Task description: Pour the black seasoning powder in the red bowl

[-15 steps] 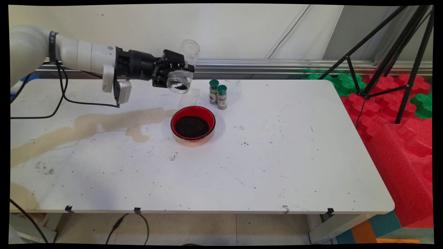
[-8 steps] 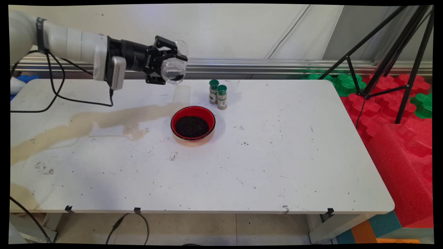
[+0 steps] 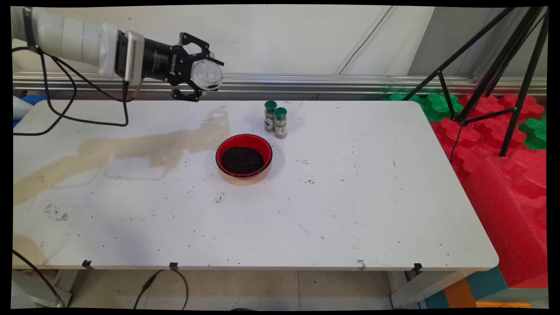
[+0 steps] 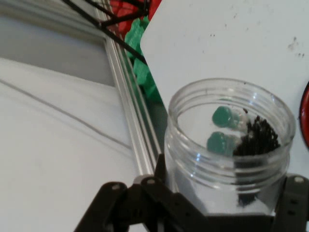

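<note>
1. The white table (image 3: pixel 350 210) stands before a pale wall (image 3: pixel 284 35). A long beige shadow of the arm runs over its left half and small dark specks are scattered on it. To the right of the table are red foam mats (image 3: pixel 503 175), green foam mats (image 3: pixel 437 105) and a black tripod (image 3: pixel 494 65).
2. The gripper (image 3: pixel 205 74) hangs in the air over the far left part of the table, with the arm lying nearly level and a black cable (image 3: pixel 65 109) drooping below it.
3. Its two fingers are pressed onto a clear plastic jar (image 3: pixel 208 75), one on each side of the body. The hand view shows the same hold, with the gripper (image 4: pixel 207 212) clasping the jar (image 4: pixel 227 145) below its threaded open mouth.
4. The jar is not upright. It is tipped over, and in the main view one round end of it faces the camera.
5. Only a small clump of dark grains (image 4: pixel 256 140) is left inside, lying against the wall near the mouth. The rest of the jar looks empty.
6. A red bowl (image 3: pixel 243 137) sits on the table below and to the right of the jar, well apart from it. It is filled with dark grains (image 3: pixel 243 159).
7. Two small spice bottles (image 3: pixel 275 119) with green caps stand upright, touching each other, just behind the bowl. In the hand view their caps show through the clear jar.
</note>
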Tool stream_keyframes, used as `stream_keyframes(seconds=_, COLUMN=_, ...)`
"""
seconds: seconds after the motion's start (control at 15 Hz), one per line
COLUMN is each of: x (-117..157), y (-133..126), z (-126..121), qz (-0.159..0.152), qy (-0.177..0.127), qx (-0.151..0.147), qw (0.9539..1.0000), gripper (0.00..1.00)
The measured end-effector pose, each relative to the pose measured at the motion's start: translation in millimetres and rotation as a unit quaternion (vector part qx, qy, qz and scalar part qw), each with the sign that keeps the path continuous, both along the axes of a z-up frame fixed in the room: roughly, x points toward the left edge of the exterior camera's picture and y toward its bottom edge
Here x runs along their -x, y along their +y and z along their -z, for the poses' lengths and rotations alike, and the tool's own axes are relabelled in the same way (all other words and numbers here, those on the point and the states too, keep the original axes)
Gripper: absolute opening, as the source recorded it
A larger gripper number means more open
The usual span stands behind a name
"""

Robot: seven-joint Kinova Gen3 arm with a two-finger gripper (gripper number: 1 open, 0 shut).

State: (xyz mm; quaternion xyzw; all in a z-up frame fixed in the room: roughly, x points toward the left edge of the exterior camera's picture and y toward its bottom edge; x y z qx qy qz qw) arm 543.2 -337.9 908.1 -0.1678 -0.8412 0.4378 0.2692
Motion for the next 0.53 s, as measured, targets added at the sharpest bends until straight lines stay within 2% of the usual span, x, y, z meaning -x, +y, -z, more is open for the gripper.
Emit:
stream_keyframes(seconds=0.2, x=-9, y=6, z=-8, qz=-0.026, qy=0.042, qx=-0.055, qw=0.9973, gripper=0.00)
stream_keyframes(seconds=0.4, x=-20, y=13, z=-13, qz=-0.051, qy=0.083, qx=-0.108, qw=0.9894, gripper=0.00)
stream_keyframes(seconds=0.53, x=-26, y=17, z=-14, qz=-0.062, qy=0.102, qx=-0.133, qw=0.9838, gripper=0.00)
